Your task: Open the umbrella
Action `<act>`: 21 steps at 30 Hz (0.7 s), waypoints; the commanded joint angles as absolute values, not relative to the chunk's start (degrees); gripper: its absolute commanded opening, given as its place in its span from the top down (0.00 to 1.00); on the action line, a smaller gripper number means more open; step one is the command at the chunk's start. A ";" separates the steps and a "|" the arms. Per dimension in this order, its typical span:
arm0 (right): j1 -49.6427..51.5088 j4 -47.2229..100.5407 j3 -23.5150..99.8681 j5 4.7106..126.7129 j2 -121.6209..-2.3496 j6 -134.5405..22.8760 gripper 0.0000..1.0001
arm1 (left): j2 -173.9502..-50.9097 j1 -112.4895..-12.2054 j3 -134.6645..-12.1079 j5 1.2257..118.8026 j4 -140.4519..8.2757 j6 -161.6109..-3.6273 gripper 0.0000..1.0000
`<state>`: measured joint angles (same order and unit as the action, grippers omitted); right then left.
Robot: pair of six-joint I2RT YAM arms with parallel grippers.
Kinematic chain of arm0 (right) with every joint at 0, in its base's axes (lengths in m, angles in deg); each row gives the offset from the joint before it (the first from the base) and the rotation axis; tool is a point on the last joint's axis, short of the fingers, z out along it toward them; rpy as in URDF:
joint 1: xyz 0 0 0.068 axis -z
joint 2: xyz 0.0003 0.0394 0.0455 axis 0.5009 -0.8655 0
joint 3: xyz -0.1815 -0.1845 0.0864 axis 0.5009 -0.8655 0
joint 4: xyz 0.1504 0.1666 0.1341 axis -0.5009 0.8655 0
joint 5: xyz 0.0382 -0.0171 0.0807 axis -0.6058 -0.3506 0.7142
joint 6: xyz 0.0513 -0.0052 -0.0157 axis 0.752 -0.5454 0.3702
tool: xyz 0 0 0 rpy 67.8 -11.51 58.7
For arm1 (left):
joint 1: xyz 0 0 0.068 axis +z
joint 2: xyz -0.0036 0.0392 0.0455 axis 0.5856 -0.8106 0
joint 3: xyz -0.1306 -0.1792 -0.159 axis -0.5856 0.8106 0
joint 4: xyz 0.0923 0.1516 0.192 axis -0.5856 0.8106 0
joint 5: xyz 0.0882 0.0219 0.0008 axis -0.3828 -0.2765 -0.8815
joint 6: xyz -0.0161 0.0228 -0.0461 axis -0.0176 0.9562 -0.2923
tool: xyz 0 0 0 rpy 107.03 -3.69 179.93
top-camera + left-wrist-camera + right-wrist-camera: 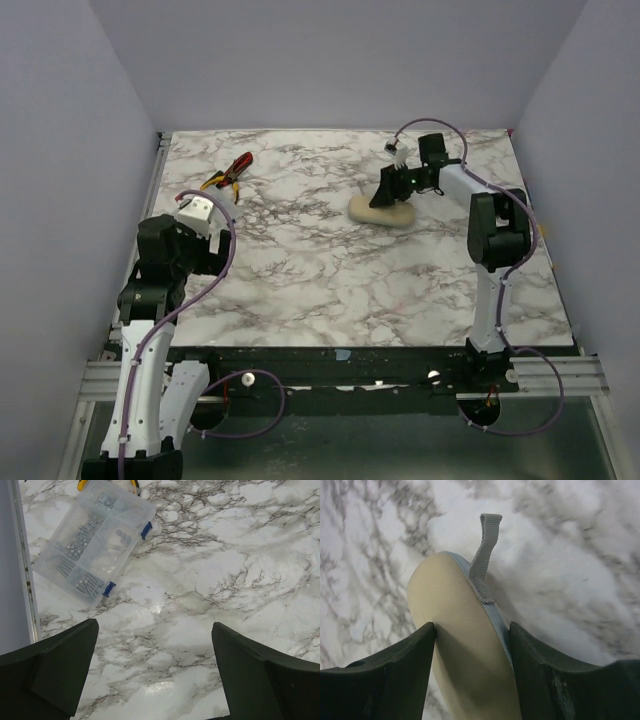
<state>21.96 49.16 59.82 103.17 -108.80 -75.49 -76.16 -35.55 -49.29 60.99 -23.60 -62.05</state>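
Step one: securing the bundle, nothing unfolded yet.
Right claw (472, 630) clamps the cream tube-shaped fabric sleeve (450, 600), centre frame; its grey-blue trim runs along its edge. Left claw (155, 625) gapes. Next, likely: strip the sleeve.

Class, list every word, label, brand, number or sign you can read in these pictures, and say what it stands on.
None can be read.
The cream sleeve and its grey strap are blank.
The clear parts box shows no label.
The pliers are too small to tell.
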 commanded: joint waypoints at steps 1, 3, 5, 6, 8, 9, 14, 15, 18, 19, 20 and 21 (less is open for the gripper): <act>18.72 59.69 49.21 108.41 -103.25 -86.38 0.44 | -76.62 -35.67 -48.64 66.05 -23.83 -60.20 0.02; 17.11 60.93 44.54 108.91 -99.40 -91.09 0.45 | -76.26 -35.63 -47.99 69.78 -23.82 -59.45 0.01; 15.01 63.46 40.68 109.03 -96.26 -98.05 0.45 | -75.29 -35.67 -46.86 76.51 -23.24 -56.50 0.01; 14.04 64.70 38.70 108.79 -95.05 -101.13 0.45 | -74.54 -35.67 -46.02 81.91 -22.47 -53.62 0.01; 12.17 66.79 36.14 108.02 -92.79 -107.57 0.44 | -72.11 -35.67 -43.66 91.73 -21.63 -46.33 0.01; 11.29 67.55 35.17 107.50 -91.79 -110.83 0.41 | -70.70 -35.67 -42.39 95.16 -21.82 -43.62 0.01; 9.58 69.75 36.97 104.81 -87.63 -117.26 0.00 | -68.17 -39.63 -37.01 102.15 -21.12 -31.42 0.01; 9.58 71.29 38.52 104.17 -86.85 -118.01 0.00 | -68.34 -40.94 -36.59 101.90 -20.53 -29.41 0.01; 9.58 73.97 39.99 102.04 -82.88 -119.65 0.00 | -68.75 -44.48 -34.48 99.99 -20.95 -24.79 0.02; 9.58 73.97 39.68 100.89 -81.52 -119.41 0.00 | -68.73 -46.12 -33.70 99.03 -22.44 -24.24 0.03; 9.58 73.75 39.39 99.46 -79.77 -118.05 0.00 | -68.75 -47.54 -33.04 97.35 -24.26 -24.38 0.04; 9.58 72.88 39.19 97.96 -78.33 -115.43 0.00 | -68.94 -49.01 -32.25 95.82 -26.50 -24.49 0.05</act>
<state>9.20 70.73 37.72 103.46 -85.17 -115.49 -68.66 -44.32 -34.56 95.91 -21.61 -31.36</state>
